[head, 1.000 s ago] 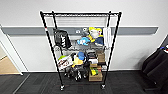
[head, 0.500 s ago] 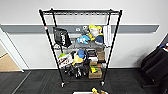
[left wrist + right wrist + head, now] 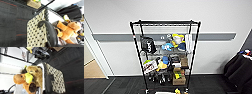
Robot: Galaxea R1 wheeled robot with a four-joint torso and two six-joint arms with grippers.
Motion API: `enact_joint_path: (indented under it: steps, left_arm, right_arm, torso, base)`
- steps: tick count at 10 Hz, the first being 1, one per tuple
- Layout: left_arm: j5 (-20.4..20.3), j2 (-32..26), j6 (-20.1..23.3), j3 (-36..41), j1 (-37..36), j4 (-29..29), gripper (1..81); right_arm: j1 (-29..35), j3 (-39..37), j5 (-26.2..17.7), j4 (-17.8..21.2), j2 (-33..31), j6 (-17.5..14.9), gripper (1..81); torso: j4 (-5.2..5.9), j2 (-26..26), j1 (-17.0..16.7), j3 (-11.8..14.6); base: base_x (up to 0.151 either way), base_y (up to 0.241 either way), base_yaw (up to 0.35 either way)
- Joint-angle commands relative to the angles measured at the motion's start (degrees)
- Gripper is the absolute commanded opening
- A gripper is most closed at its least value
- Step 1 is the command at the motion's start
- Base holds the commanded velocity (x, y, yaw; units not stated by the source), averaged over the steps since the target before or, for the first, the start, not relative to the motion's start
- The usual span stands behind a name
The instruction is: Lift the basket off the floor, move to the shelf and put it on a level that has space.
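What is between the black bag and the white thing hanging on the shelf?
In the head view, on the shelf, blue, yellow and white things are piled between the black bag and the white hanging thing. They are too blurry to name.

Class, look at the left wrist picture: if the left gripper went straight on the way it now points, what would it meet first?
Probably the basket's dark loop handle, which curves right in front of the camera. Next to it lies the brown plush toy. Depth is unclear, so the handle may already be in the gripper.

Basket [image 3: 56, 79] above carpet [image 3: 72, 63] — plush toys [image 3: 31, 78] inside.
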Motion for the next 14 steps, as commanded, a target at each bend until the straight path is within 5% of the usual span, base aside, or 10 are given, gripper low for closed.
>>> enact_joint_path:
  steps: [1,2,3,5,13,14]
  left_arm:
    - [1.5,-6.9,0.4,3.4,-6.4,-0.2,1.0]
    - [1.5,-7.3,0.5,4.3,-6.3,-0.2,1.0]
    - [1.5,-7.5,0.5,4.8,-6.2,-0.2,1.0]
    - [1.5,-7.2,0.5,5.3,-6.0,-0.3,1.0]
    - [1.3,1.4,0.7,5.7,-4.5,0.3,1.0]
    - [1.2,1.6,0.7,5.8,-4.7,0.2,1.0]
  right_arm:
    - [5.9,2.8,0.9,0.3,-6.6,0.1,1.0]
    - [5.9,3.4,0.9,0.3,-7.1,0.1,1.0]
    - [5.9,4.4,1.0,0.2,-8.1,0.1,1.0]
    - [5.9,6.2,1.2,0.1,-9.4,0.0,1.0]
    - [6.1,6.3,1.6,-0.1,-2.4,0.0,1.0]
    - [6.2,6.4,1.6,-0.1,-1.9,0.0,1.0]
  torso:
    - [0.0,5.5,-3.6,5.5]
    - [0.0,7.3,-4.7,7.3]
    - [0.0,9.2,-6.1,3.6]
    - [0.0,12.5,-8.3,6.6]
    - [0.0,27.5,-18.0,7.5]
    - [0.0,29.4,-19.3,9.4]
  base:
    - [0.0,0.0,0.0]
    - [0.0,0.0,0.0]
    - [0.0,0.0,0.0]
    - [0.0,0.0,0.0]
    - [0.0,0.0,0.0]
    - [0.0,0.0,0.0]
